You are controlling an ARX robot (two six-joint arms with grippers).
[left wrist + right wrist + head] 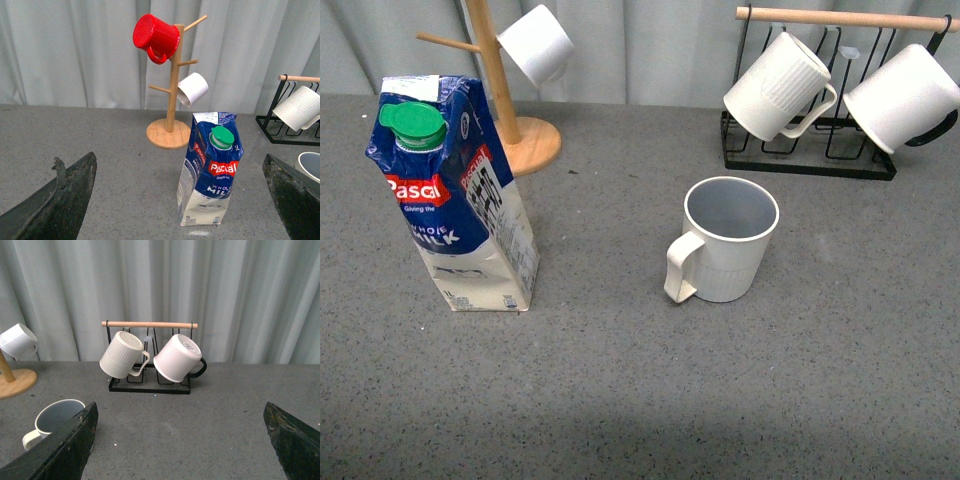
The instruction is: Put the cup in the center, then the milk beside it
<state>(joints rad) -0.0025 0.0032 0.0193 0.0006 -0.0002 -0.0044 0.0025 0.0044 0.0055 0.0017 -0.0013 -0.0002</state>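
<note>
The cup, cream-white with a ribbed body, grey-blue inside and a loop handle turned to my left, stands upright on the grey table a little right of the middle. It also shows partly in the right wrist view and at the edge of the left wrist view. The milk, a tall blue and white carton with a green cap, stands at the left, well apart from the cup; it shows in the left wrist view too. My left gripper is open and empty with the carton between its fingers' line. My right gripper is open and empty over bare table.
A wooden mug tree stands behind the carton with a white mug and a red mug. A black wire rack at the back right holds a whiter ribbed mug and a smooth white mug with a black handle. A curtain closes the back.
</note>
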